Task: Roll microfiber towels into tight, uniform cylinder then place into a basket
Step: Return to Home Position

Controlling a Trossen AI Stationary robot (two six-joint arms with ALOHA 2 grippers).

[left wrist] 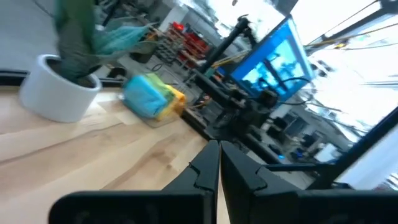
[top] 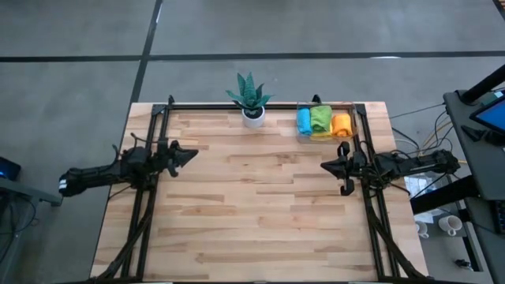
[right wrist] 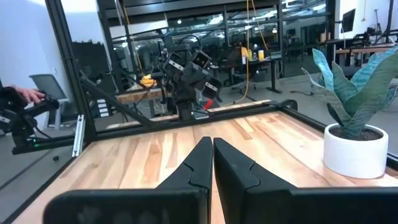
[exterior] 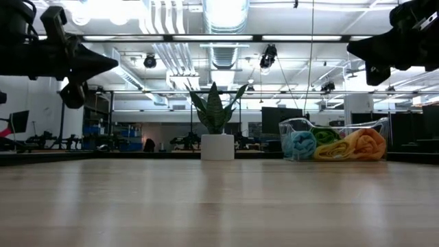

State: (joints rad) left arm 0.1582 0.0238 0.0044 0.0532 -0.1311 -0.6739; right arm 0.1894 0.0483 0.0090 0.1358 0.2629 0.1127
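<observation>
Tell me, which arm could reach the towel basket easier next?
Probably the right. The right gripper sits near the basket at the far right corner of the table; the left gripper waits across it, past the plant.

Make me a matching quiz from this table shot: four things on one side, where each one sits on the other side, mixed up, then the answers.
Things
1. orange towel roll
2. potted plant
3. blue towel roll
4. green towel roll

Places
A. middle of the basket
B. basket end nearest the potted plant
C. outside the basket, beside it
D. basket end farthest from the potted plant

Pairs: 1-D, 2-C, 3-B, 4-A

The left gripper and right gripper are both shut, apart from the basket.
</observation>
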